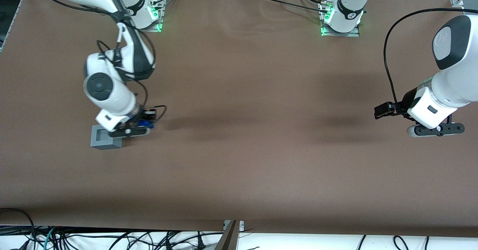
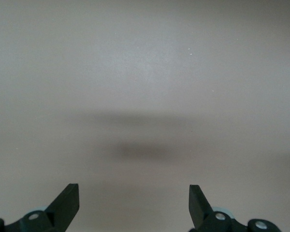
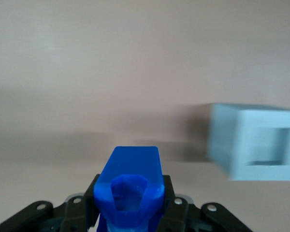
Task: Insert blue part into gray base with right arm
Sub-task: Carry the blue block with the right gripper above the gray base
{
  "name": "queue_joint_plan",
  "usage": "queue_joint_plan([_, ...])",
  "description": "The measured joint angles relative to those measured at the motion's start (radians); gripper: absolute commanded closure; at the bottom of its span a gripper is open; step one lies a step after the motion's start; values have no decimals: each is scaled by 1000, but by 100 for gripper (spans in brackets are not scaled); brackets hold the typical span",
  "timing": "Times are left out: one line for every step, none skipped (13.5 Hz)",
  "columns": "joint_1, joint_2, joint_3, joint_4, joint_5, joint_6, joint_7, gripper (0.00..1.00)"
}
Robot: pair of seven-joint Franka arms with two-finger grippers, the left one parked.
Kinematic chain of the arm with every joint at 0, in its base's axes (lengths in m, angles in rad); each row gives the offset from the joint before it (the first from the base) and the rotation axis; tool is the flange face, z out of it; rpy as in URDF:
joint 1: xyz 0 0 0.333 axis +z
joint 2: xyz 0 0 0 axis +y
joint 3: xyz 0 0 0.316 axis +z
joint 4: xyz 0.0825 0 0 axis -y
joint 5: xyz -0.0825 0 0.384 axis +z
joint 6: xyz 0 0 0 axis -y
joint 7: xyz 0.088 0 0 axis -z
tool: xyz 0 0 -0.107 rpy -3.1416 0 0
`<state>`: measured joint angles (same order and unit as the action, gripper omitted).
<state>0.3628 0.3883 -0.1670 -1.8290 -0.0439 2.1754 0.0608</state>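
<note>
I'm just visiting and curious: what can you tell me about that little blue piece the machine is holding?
The blue part is a small, bright blue block that looks like plastic, with a rounded hollow in the end facing the wrist camera. The gripper is shut on it, carrying it off the table. It hangs beside the gray base, not yet over the base's square recess, and touches only the gripper.

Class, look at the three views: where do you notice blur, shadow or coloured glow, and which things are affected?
Right wrist view: the gray base looks smeared sideways, while the blue part clamped in the gripper stays fairly crisp. Front view: soft dark shadows stretch across the brown table, and green light glows at the arm mounts. Left wrist view: only a faint shadow on bare tabletop.
</note>
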Motion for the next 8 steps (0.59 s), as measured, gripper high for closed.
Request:
queue_joint_plan([-3, -4, -41, 0, 0, -2, -71, 76])
queue_joint_plan([-7, -6, -77, 0, 2, -2, -135, 76])
queue_joint_plan([-9, -7, -115, 0, 14, -2, -202, 76])
queue_joint_plan([-10, -8, -150, -1, 37, -3, -264, 76])
queue_joint_plan([-12, -8, -181, -2, 68, -4, -328, 76])
queue_joint_plan([-19, -8, -201, -5, 92, -4, -379, 76])
queue_joint_plan([-31, -7, -209, -10, 107, -4, -411, 76])
queue_joint_plan([-42, -7, -212, -18, 112, -3, -428, 76])
